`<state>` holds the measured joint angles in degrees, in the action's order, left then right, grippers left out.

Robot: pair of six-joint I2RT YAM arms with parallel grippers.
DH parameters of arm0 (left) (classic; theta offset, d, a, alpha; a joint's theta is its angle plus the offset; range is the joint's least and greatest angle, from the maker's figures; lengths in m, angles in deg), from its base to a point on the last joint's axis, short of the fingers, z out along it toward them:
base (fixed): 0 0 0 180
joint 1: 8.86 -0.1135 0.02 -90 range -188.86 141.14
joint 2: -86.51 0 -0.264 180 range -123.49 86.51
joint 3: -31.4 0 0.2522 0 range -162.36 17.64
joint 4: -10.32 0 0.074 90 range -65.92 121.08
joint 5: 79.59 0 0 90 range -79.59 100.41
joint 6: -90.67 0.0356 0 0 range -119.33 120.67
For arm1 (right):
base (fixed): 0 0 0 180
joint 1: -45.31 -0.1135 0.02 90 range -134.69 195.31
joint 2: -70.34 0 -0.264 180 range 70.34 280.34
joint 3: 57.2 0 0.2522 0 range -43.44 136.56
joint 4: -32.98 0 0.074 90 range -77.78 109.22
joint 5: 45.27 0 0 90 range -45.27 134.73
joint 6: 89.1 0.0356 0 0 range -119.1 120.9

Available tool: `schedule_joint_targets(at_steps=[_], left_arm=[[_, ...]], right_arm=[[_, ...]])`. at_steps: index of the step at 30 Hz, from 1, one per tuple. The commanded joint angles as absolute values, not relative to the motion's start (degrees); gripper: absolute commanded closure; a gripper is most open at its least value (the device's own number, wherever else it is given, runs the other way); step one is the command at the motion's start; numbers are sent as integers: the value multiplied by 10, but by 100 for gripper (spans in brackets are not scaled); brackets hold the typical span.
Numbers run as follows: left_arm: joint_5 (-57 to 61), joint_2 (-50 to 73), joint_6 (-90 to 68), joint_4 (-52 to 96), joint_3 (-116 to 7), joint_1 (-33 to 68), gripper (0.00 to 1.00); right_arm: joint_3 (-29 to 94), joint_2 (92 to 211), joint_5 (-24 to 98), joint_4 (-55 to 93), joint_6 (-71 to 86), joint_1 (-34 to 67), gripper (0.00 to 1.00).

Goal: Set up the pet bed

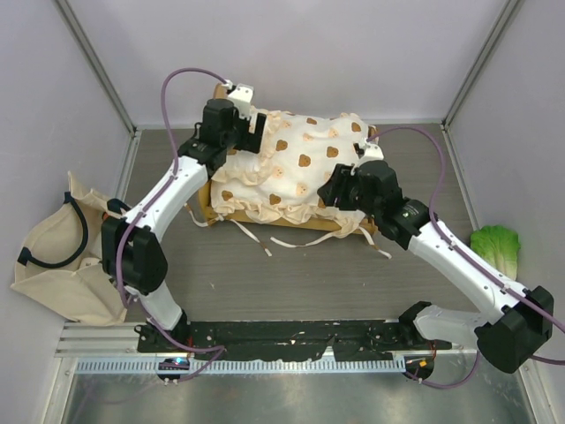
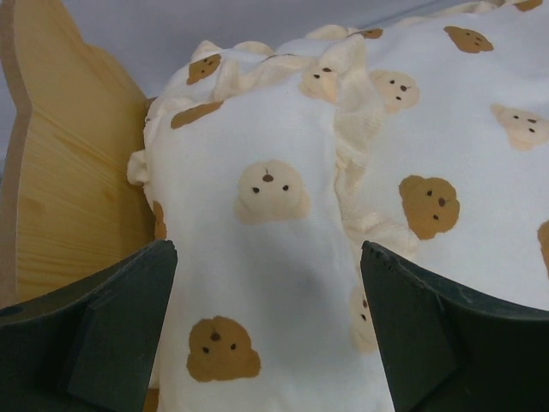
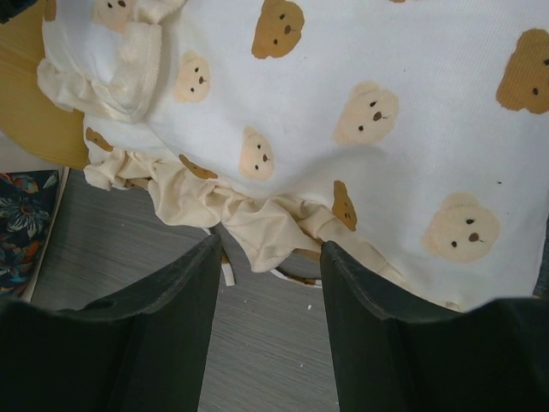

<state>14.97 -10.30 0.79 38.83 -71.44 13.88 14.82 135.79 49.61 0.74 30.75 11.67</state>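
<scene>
**Pet bed at far middle of table**

Pet bed (image 1: 213,208) stands on the table (image 1: 291,291), bear-print cushion (image 1: 296,168) lying on it. Left gripper (image 2: 266,257): jaws wide open beside the headboard (image 2: 77,172). Right gripper (image 3: 270,249): jaws open at the cushion's ruffled edge

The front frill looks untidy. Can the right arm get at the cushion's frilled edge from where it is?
Probably yes. The right pincer is open right at the cushion's frilled edge, with nothing standing between them; the left pincer is off at the headboard, clear of its way.
</scene>
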Motion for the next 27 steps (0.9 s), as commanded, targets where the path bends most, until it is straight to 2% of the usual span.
schedule_joint_targets(at_steps=[1, 7, 9, 10, 12, 15, 16, 19, 27], left_arm=[[176, -143, 20, 388, -760, 136, 8], [170, -170, 10, 424, -767, 137, 13], [165, -170, -5, 431, -766, 137, 22], [163, -167, -8, 427, -762, 137, 29], [158, -157, -9, 418, -758, 137, 36], [139, -140, -5, 411, -761, 137, 58], [133, -136, -3, 410, -763, 137, 72], [122, -116, 23, 398, -764, 137, 100], [195, -142, 53, 463, -842, 137, 100]], right_arm=[[151, 1366, 482, 23, 313, 117, 45], [149, 1373, 476, 23, 312, 117, 45], [152, 1375, 476, 24, 311, 117, 45], [152, 1376, 475, 24, 311, 117, 45], [155, 1376, 475, 24, 311, 117, 45], [155, 1377, 475, 24, 311, 117, 45], [155, 1378, 476, 24, 311, 117, 45], [155, 1379, 475, 24, 312, 117, 45], [154, 1381, 471, 25, 315, 117, 45]])
